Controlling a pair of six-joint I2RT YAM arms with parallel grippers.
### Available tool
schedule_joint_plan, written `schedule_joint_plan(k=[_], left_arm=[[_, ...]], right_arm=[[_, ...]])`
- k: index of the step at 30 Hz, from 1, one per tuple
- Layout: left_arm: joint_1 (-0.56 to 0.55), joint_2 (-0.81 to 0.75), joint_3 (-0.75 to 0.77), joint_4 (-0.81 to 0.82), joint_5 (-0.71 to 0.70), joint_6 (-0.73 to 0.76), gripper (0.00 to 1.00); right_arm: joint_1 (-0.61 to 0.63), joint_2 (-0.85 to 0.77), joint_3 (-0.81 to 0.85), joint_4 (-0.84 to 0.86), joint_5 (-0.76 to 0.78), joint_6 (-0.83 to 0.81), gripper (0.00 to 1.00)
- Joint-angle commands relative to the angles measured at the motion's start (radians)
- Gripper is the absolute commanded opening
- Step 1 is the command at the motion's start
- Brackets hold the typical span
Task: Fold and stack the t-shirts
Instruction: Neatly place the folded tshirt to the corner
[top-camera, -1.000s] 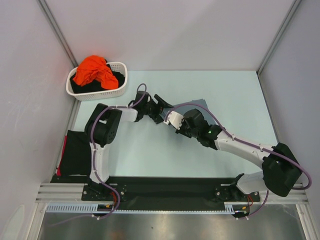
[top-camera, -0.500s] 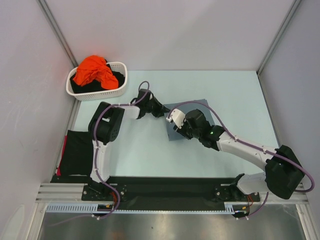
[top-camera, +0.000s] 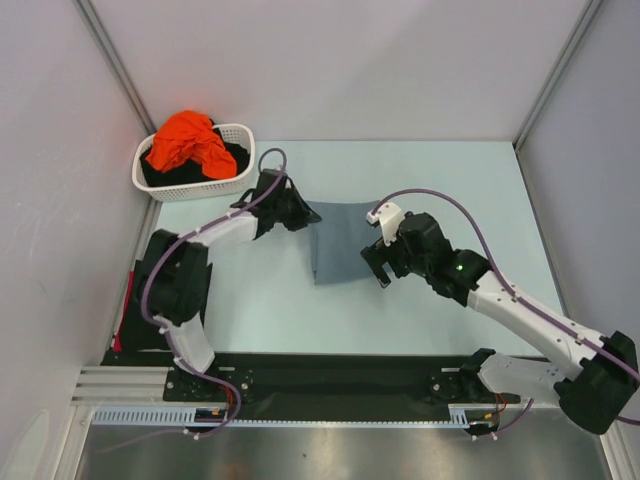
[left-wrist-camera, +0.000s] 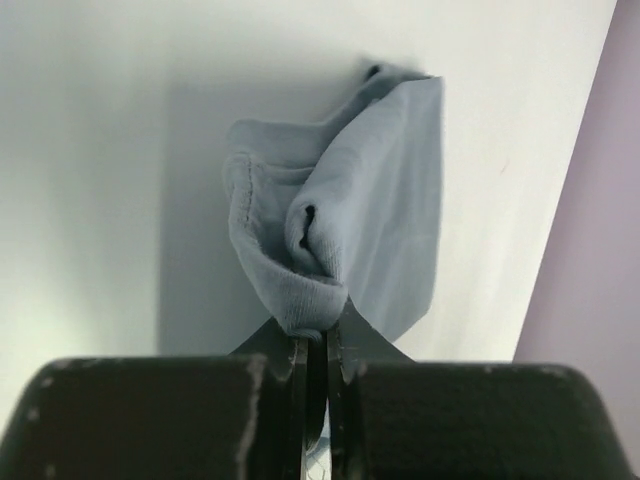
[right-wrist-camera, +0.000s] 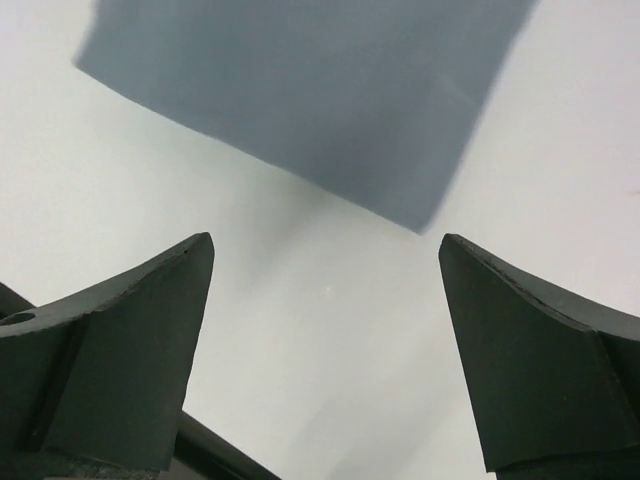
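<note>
A slate grey-blue t-shirt (top-camera: 340, 240) lies folded on the table's middle. My left gripper (top-camera: 300, 215) is shut on its far-left corner, and the left wrist view shows the bunched cloth (left-wrist-camera: 330, 240) pinched between the closed fingers (left-wrist-camera: 300, 350). My right gripper (top-camera: 378, 272) stands open just right of the shirt, apart from it. In the right wrist view the shirt's edge (right-wrist-camera: 300, 100) lies ahead of the wide-spread fingertips (right-wrist-camera: 150, 320), with bare table between them. An orange t-shirt (top-camera: 188, 142) lies on top of black ones (top-camera: 235, 160) in the basket.
The white slotted basket (top-camera: 200, 188) stands at the far left corner. A black folded cloth (top-camera: 152, 305) lies at the table's left edge beside the left arm's base. Grey walls close in the left, back and right sides.
The left gripper closed on the shirt's corner and pulled it left and away. The right gripper let go, opened wide and drew back to the right. The shirt now lies with its far-left corner held up.
</note>
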Motion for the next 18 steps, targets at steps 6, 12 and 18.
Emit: schedule_joint_plan(k=[6,12,18], left_arm=[[0.081,-0.299,-0.031,-0.380,-0.335,0.035,0.00],[0.165,-0.422,-0.045,-0.471,-0.416,-0.025,0.00],[0.250,-0.467,-0.014,-0.569,-0.488,-0.018,0.00]], right_arm=[[-0.018,-0.110,0.047,-0.099,-0.012,0.117,1.00],[-0.017,-0.113,0.061,-0.089,-0.029,0.117,1.00],[-0.017,-0.107,0.095,-0.103,-0.035,0.100,1.00]])
